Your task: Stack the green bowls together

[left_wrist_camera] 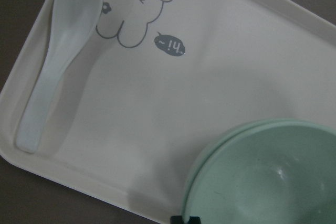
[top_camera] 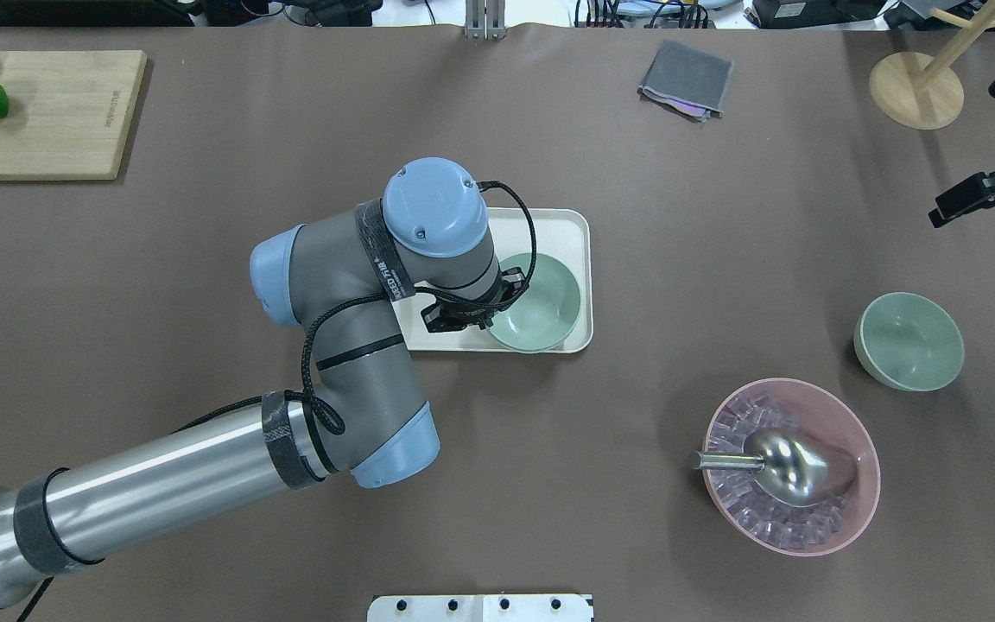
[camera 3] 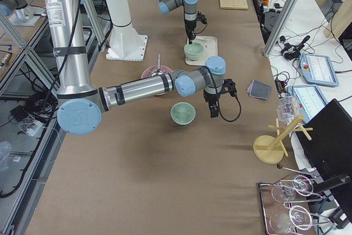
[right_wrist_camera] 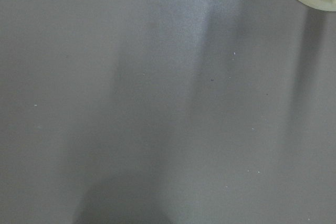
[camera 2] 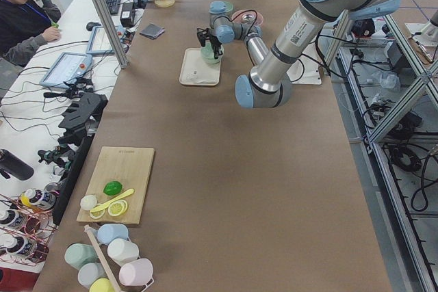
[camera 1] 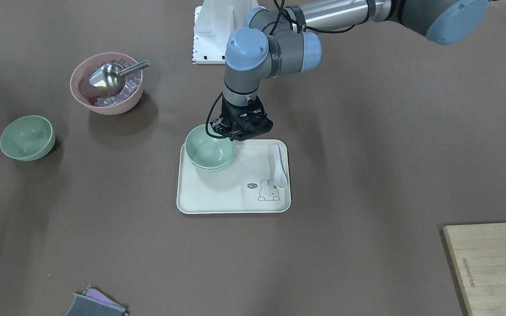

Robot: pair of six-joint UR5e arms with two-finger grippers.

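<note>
while wrist points down, left gripper (camera 1: 230,132) at green bowls (camera 1: 207,152); contact unclear

The overhead camera is looking forward and down from behind the robot; the front-facing one is looking steeply down from across the worktop (camera 1: 367,197). Both are taking in the cream tray (camera 1: 231,193), the green bowls (camera 1: 209,149) and the pink bowl (camera 1: 103,107). 2 side cameras are looking along it from its ends, farther off. The left wrist camera is sitting close over the tray; the right one is facing bare worktop.
</note>
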